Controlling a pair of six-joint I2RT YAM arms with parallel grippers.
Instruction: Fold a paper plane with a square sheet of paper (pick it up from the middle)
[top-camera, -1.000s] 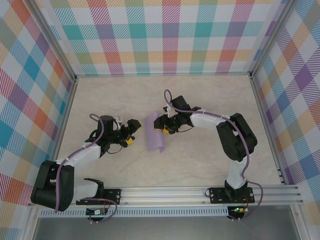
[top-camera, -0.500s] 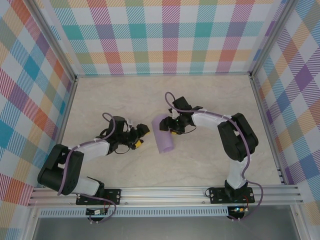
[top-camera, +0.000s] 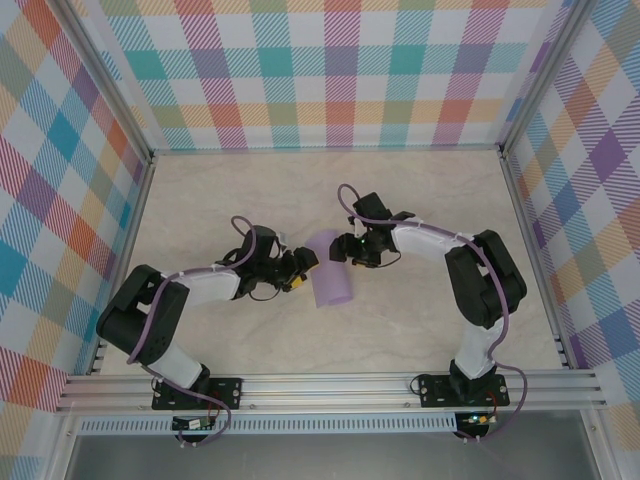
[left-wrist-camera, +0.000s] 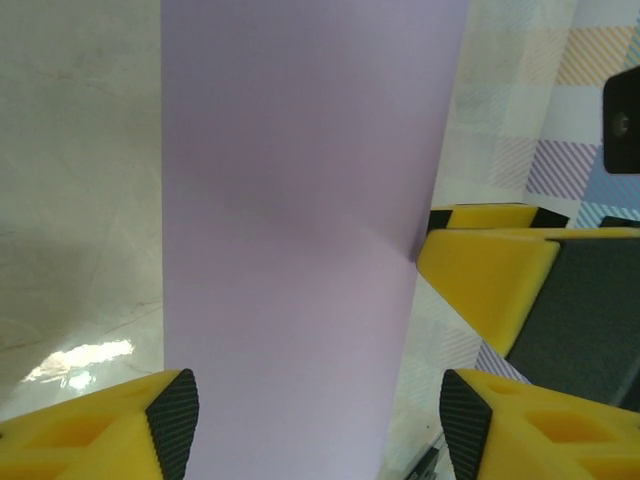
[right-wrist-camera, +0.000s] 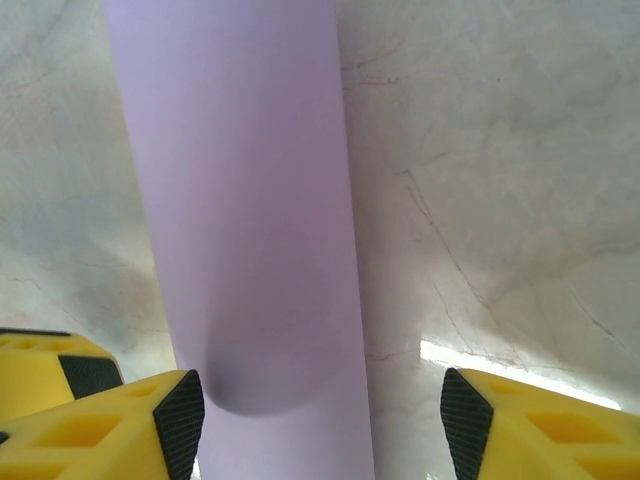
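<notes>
We find the square sheet of paper (top-camera: 330, 278) curled over on itself near the middle of the worktop (top-camera: 230, 190), lying lengthwise from far to near. The left pincer (top-camera: 303, 270) sits just beside its left edge and the right pincer (top-camera: 343, 250) at its far right corner, so the two face each other across it. In the left wrist view the sheet runs up between that pincer's parted jaws, with the right pincer's fingers (left-wrist-camera: 490, 275) at its right edge. In the right wrist view the sheet lies left of centre between the parted jaws, with bare worktop to its right.
</notes>
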